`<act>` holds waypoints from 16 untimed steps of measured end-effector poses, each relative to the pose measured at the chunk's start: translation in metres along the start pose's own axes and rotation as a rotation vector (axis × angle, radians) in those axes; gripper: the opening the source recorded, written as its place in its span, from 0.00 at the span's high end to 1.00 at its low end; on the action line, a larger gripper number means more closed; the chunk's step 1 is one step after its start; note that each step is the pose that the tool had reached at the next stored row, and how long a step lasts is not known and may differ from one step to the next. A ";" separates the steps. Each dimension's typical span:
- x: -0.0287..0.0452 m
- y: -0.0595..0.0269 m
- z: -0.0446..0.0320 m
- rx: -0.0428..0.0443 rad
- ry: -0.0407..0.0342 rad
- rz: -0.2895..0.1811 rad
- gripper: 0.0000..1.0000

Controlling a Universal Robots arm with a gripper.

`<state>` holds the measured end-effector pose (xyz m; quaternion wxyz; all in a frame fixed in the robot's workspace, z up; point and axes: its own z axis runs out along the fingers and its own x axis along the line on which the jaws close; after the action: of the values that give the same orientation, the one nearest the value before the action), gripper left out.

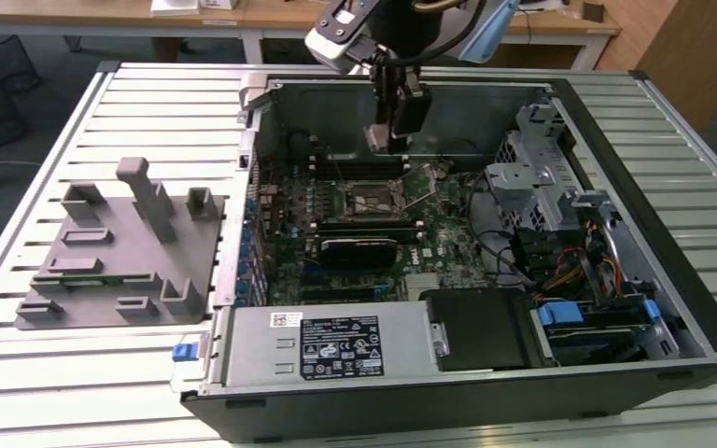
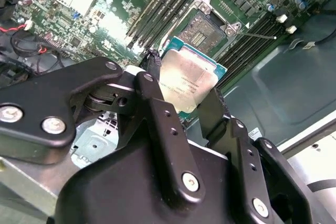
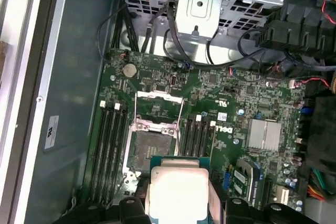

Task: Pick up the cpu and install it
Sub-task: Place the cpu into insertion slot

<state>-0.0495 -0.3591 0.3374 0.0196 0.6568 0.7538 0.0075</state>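
Two black fingers (image 2: 157,103) of the gripper (image 2: 184,87) pinch the cpu (image 2: 191,74) by its opposite edges, above the open socket (image 1: 377,201), at its 12 o'clock in the exterior view. I judge it light, stiff and slippery, probably fragile underneath, so the edges are the safe hold.

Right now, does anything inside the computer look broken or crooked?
Nothing stands out. The gripper holds the cpu by its edges above the motherboard, near the empty socket, whose frame is open. No damage shows.
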 end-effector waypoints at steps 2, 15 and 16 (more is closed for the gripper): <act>0.0021 0.0002 0.0033 0.0003 -0.0006 0.014 0.47; 0.0149 0.0011 0.0248 0.0016 -0.0030 0.079 0.47; 0.0149 0.0010 0.0252 0.0017 -0.0032 0.082 0.47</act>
<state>-0.0495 -0.3446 0.3120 0.0200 0.6871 0.7263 0.0066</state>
